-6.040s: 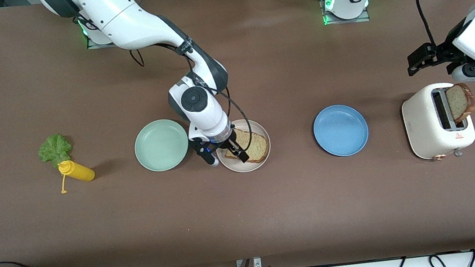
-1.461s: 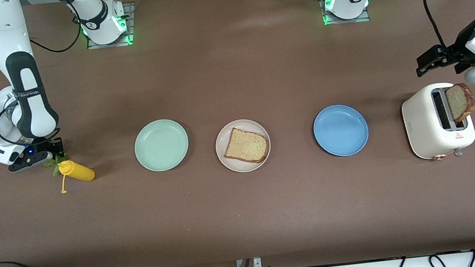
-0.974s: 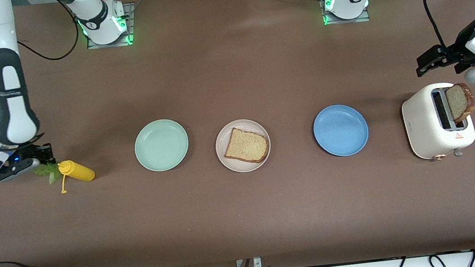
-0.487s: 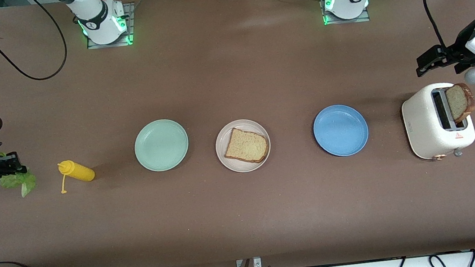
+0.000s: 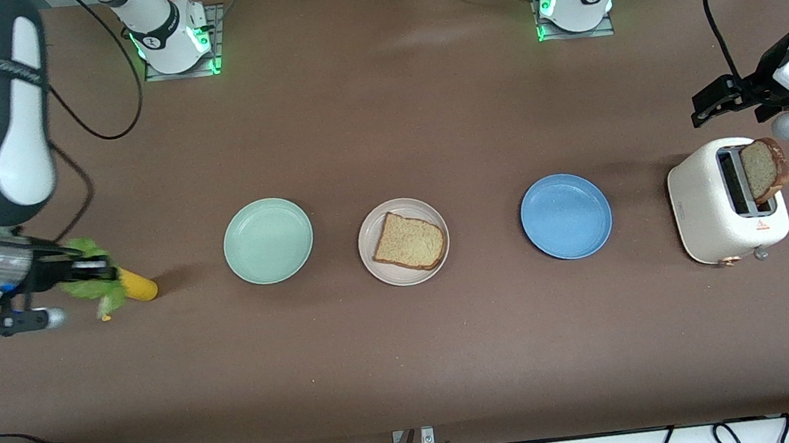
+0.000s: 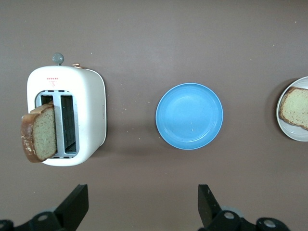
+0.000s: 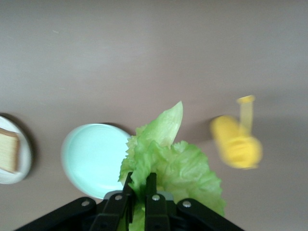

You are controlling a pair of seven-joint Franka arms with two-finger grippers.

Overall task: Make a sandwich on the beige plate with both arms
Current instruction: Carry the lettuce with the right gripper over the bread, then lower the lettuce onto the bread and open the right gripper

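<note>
One bread slice (image 5: 407, 242) lies on the beige plate (image 5: 368, 255) at mid table; it also shows in the left wrist view (image 6: 294, 108) and the right wrist view (image 7: 8, 150). A second bread slice (image 5: 764, 169) stands up out of the white toaster (image 5: 710, 213), seen too in the left wrist view (image 6: 39, 133). My right gripper (image 5: 100, 273) is shut on the green lettuce leaf (image 5: 92, 287) and holds it in the air over the yellow bottle (image 5: 139, 287); the leaf shows in the lower middle of the right wrist view (image 7: 173, 168). My left gripper (image 5: 707, 104) is open and empty, above the table by the toaster.
A mint green plate (image 5: 268, 240) sits between the bottle and the beige plate. A blue plate (image 5: 565, 215) sits between the beige plate and the toaster. Cables run along the table edge nearest the camera.
My right gripper has lifted the lettuce off the table and swung it back toward the yellow bottle. The left arm has not moved.
</note>
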